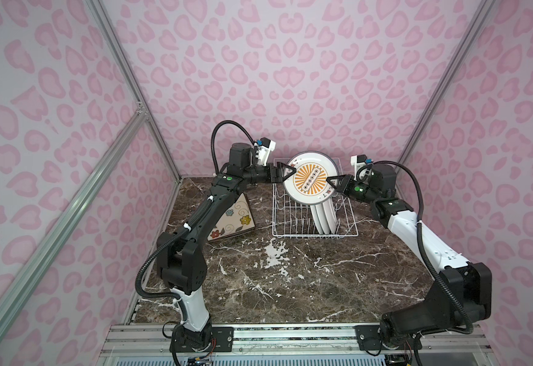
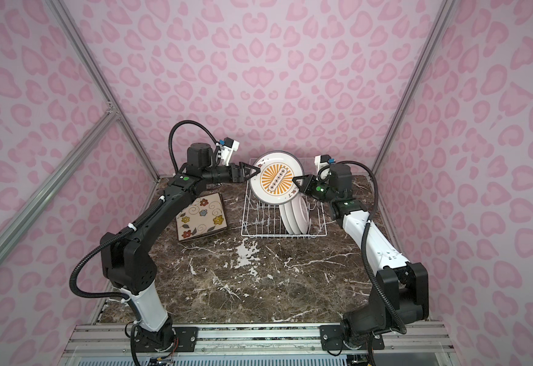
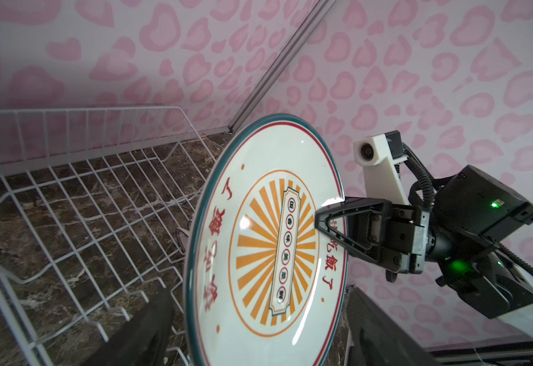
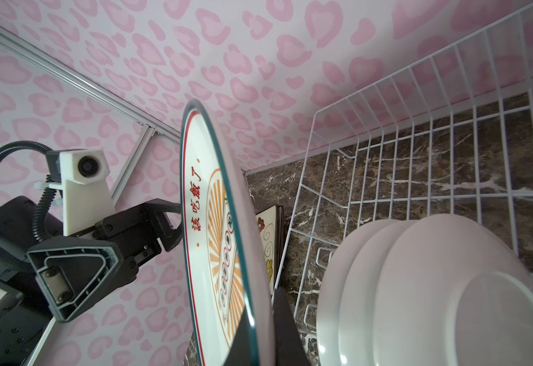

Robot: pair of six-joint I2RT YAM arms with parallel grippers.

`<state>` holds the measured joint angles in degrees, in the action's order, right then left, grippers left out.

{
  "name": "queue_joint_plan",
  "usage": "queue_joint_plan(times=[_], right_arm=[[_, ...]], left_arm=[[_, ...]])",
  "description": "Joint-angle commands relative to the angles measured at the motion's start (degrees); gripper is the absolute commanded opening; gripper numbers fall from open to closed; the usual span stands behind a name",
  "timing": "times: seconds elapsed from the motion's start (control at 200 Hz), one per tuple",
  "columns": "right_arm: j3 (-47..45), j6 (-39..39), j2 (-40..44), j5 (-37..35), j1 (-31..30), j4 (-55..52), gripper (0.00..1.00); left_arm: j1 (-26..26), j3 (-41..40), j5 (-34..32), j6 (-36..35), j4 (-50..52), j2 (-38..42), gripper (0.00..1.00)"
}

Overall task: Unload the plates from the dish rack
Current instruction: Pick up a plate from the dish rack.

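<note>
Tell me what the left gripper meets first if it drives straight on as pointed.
The raised round plate: its rim sits between the left gripper's open jaws, and the right gripper holds the opposite edge. How much gap remains is unclear.
</note>
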<state>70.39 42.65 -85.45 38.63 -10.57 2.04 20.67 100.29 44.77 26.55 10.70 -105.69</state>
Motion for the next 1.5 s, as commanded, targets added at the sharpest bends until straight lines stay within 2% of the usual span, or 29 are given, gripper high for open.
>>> queue_joint_plan(times=[0.0, 0.335, 0.51, 0.69, 0.79, 0.87, 0.94, 1.095, 1.225, 1.28, 1.49], right_arm=[[0.8, -0.2, -1.4, 2.3, -0.3, 4.5, 0.00], [1.7, 1.3, -4.7, 4.2, -1.5, 6.9, 0.00], [1.5, 2.1, -5.8, 4.2, -1.7, 8.7, 0.00], [2.7, 3.1, -7.9, 4.8, -2.3, 10.0, 0.02], [3.4, 1.3, -7.9, 4.1, -2.7, 8.3, 0.09], [3.5, -0.3, -7.4, 3.2, -2.8, 6.8, 0.20], [3.5, -2.6, -6.4, 1.8, -2.8, 4.4, 0.36], [3.2, -10.3, -3.2, -3.0, -2.8, -2.2, 0.64], [3.3, -17.2, -0.4, -6.1, -2.8, -7.1, 0.82], [3.2, -20.5, 0.4, -6.6, -2.9, -8.3, 0.98], [3.3, -34.7, 3.5, -9.6, -4.1, -15.1, 0.99]], left_arm=[[-0.1, 1.7, 4.7, 2.1, 2.0, -1.7, 0.86], [0.0, 1.2, 10.0, 2.9, 2.7, -3.6, 0.59], [0.0, 0.7, 10.3, 2.5, 3.5, -3.1, 0.38], [-0.1, 0.7, 9.8, 1.9, 5.1, -2.2, 0.05], [-0.2, 0.4, 8.7, 1.6, 6.4, -1.6, 0.04], [-0.4, 0.0, 7.9, 1.8, 6.9, -0.9, 0.04], [-0.6, -1.0, 6.9, 2.0, 6.9, 0.2, 0.04], [-1.4, -3.1, 4.2, 2.8, 8.6, 3.5, 0.04], [-1.9, -5.8, 1.3, 3.0, 11.3, 7.5, 0.04], [-2.1, -7.4, 0.3, 3.0, 12.4, 9.4, 0.04], [-2.7, -14.3, -5.0, 3.3, 20.3, 16.7, 0.04]])
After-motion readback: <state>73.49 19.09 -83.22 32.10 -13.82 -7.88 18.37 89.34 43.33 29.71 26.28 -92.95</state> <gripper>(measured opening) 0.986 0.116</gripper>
